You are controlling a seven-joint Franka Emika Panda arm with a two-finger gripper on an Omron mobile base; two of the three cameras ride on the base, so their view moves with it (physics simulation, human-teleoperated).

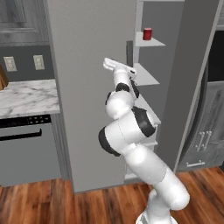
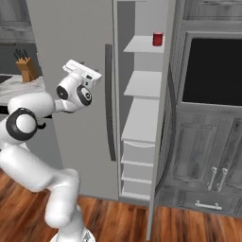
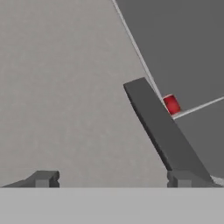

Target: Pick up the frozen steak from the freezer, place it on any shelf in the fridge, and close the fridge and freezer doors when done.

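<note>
The frozen steak cannot be made out. At the bottom of the hand view the two-finger gripper (image 3: 113, 178) is spread wide and empty, faced toward the wide flat grey freezer door (image 3: 65, 87) and its long dark handle (image 3: 162, 127); a small red can (image 3: 171, 104) is seen right of centre on a grey fridge shelf (image 1: 151, 42).

You are looking at rendered frames with even, diffuse light and no visible lamp. Both base views are moderately bright; the wood floor (image 1: 39, 201) at the bottom carries a soft sheen, no hard glare. Shading inside the fridge (image 2: 142, 118) is gentle, its back wall darker than the shelf tops. The oven window (image 2: 212, 71) at the right of the right base view is flat black without reflections. The hand view is flat and grainy: the door (image 3: 65, 87) reads as speckled grey, the handle (image 3: 162, 127) has soft edges, and the red can (image 3: 171, 105) is a blurred patch. You see no edge distortion.
</note>
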